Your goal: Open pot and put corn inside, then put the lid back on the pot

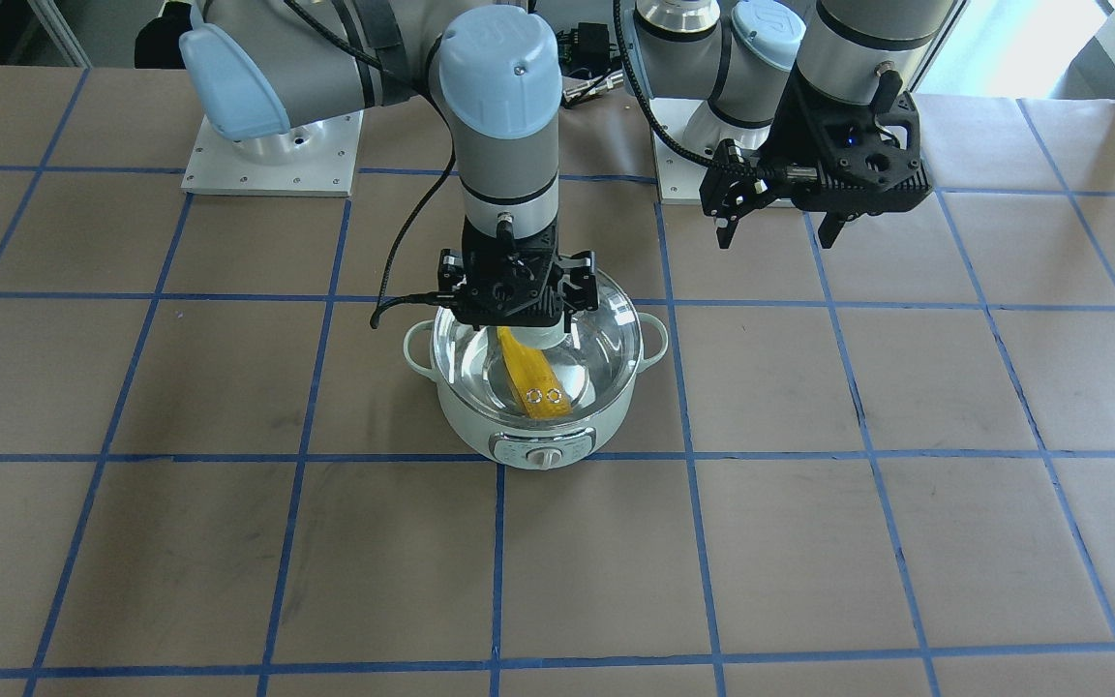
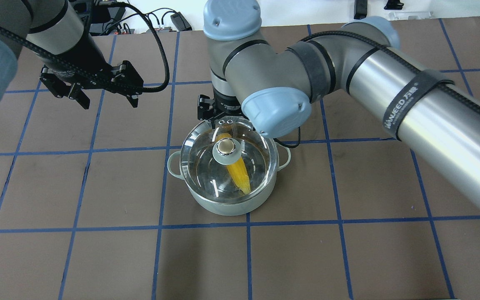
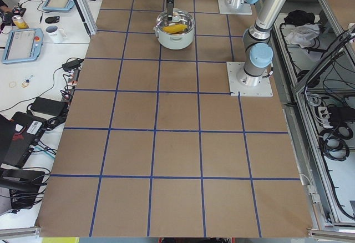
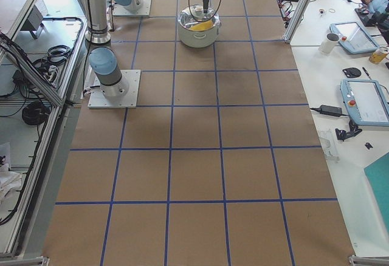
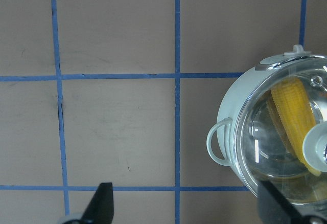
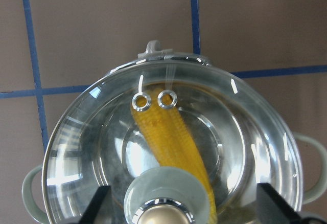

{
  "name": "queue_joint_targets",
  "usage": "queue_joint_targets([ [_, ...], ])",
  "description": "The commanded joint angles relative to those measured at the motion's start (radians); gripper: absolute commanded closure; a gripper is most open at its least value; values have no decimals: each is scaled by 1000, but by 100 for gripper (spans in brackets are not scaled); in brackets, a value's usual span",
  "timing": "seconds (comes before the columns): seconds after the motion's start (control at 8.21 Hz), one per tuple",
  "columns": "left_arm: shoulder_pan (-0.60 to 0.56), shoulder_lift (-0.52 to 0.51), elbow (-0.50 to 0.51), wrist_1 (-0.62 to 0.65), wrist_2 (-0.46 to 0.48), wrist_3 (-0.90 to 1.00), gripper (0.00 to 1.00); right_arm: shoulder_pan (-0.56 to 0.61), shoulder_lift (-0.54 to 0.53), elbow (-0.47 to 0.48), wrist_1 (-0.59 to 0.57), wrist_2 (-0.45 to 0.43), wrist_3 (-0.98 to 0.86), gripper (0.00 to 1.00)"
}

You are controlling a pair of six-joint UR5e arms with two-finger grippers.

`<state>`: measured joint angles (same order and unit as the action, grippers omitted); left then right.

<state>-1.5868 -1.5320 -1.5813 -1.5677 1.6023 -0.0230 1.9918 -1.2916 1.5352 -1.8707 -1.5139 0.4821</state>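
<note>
a: where is everything?
b: the corn (image 2: pixel 240 175) lies inside the pot (image 1: pixel 533 426), under the glass lid (image 2: pixel 200 166), which sits on the rim. the pot stands mid-table on the brown paper.

a: claws?
b: the right gripper (image 6: pixel 182 198) is released. its jaws are spread wide on either side of the knob (image 6: pixel 164 203) and apart from it. the left gripper (image 1: pixel 775 237) is also spread and empty, over bare table well to the left of the pot.

a: corn axis?
b: the long axis runs roughly near-far across the pot floor, a little diagonal. the blunt end is far, under the vent rings (image 6: pixel 153 99). the tip points near, toward the robot, skewed slightly right. i cannot tell whether it lies flat or leans.

a: what could go wrong?
b: my judgement is that only the retreat is left. if the wrist drifts sideways while rising, a finger could catch the knob and drag or tip the lid. i also cannot confirm the rim is seated all round, so a small knock could slide it off.
</note>
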Motion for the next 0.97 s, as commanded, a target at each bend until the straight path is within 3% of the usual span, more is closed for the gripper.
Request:
queue_joint_targets([
  [0.0, -2, -13, -3, 8, 2, 0, 0, -204, -116, -20, 163, 11, -311, 0],
  [0.24, -2, 4, -2, -2, 1, 2, 0, -351, -219, -20, 295, -18, -600, 0],
  [0.61, -2, -2, -3, -2, 4, 0, 0, -375, -330, -20, 335, -123, -654, 0],
  [0.73, -2, -2, -5, -5, 2, 2, 0, -373, -330, -17, 337, -47, -645, 0],
  [0.85, -2, 3, -5, 3, 5, 2, 0, -373, -328, -18, 334, -37, -640, 0],
])
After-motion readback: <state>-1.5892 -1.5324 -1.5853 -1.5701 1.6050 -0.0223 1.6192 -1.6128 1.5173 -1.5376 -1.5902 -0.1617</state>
